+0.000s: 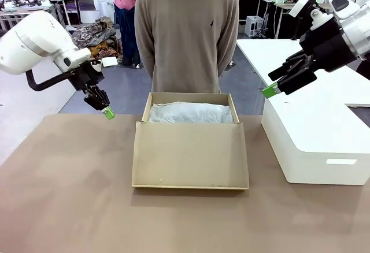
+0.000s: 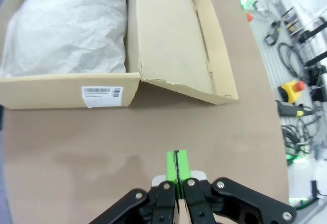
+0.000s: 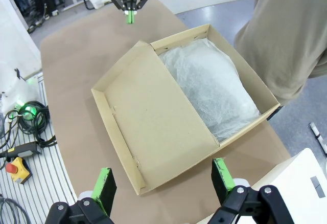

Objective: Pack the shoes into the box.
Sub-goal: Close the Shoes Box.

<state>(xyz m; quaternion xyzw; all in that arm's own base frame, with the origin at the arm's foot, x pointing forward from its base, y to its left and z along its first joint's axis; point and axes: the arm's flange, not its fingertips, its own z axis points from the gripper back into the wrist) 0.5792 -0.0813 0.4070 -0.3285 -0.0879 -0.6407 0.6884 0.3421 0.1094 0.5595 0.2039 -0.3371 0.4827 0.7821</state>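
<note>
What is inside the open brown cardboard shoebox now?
The brown cardboard shoebox holds crinkled white tissue paper, bulging across the whole compartment. No shoe surface shows. Whether anything lies under the paper cannot be seen, because it is covered.

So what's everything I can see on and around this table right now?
cardboard box: one, brown, middle of the table, lid flap open toward the robot
tissue paper: white, crinkled, filling the box
barcode label: one, white, on the box's outer wall
white box: one, larger, on the table's right side
table: one, brown top
person: one, beige sweater, standing at the far side behind the box
left hand: black with green pads, shut, held above the table left of the box
right hand: black with green pads, open, above the white box
</note>
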